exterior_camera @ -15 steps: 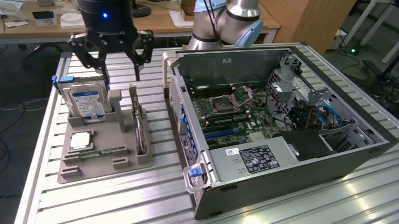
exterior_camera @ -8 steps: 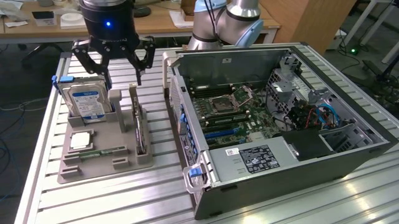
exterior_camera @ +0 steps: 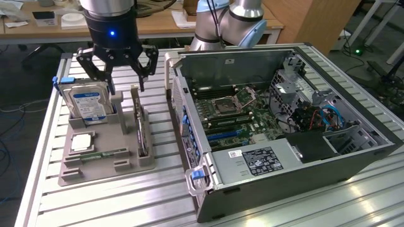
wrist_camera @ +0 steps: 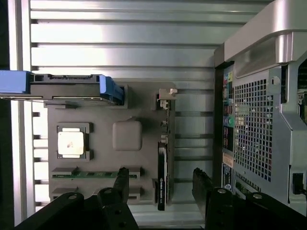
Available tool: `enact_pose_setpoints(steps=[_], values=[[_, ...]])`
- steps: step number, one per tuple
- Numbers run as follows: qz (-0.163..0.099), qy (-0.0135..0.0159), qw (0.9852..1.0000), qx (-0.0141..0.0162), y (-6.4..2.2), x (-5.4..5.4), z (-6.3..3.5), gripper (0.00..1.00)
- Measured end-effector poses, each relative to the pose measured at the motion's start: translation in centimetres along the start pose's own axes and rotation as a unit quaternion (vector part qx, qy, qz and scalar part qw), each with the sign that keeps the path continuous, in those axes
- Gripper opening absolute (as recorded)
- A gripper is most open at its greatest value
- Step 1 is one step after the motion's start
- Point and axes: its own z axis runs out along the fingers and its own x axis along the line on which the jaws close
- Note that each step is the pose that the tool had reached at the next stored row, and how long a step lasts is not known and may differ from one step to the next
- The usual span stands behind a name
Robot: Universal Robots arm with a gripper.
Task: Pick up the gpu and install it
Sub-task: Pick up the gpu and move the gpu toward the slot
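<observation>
Pincer (exterior_camera: pixel 124 84) spread wide, upper left of the exterior view, above the gpu (exterior_camera: pixel 140 130) on edge in its holder (exterior_camera: pixel 107 163) (wrist view: fingers (wrist_camera: pixel 122 178) straddle it, clear); exterior view bares the case's (exterior_camera: pixel 284 175) motherboard (exterior_camera: pixel 237 113).

Holder tray (exterior_camera: pixel 94 172): plain matte grey. 
On tray: hard drive (exterior_camera: pixel 88 105) w/ blue-white label, blue side rails. gpu (exterior_camera: pixel 140 130) dark w/ bits of green, silver end bracket. CPU chip (exterior_camera: pixel 83 142) silver-white. Memory stick (exterior_camera: pixel 104 154) green. 
Above tray: gripper (exterior_camera: pixel 124 84) black, blue light on body. 
Under tray: table (exterior_camera: pixel 126 203) silver, ribbed stripes. 
Beside tray: PC case (exterior_camera: pixel 309 182) dark grey, rear w/ hole-grid mesh, blue latches. Motherboard (exterior_camera: pixel 252 118) inside green, blue slots.
</observation>
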Motion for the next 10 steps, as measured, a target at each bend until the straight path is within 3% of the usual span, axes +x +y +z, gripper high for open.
enact_pose_setpoints(steps=[10], values=[[0.0,0.0,1.0,0.0,-0.07,0.0,1.82,0.65]])
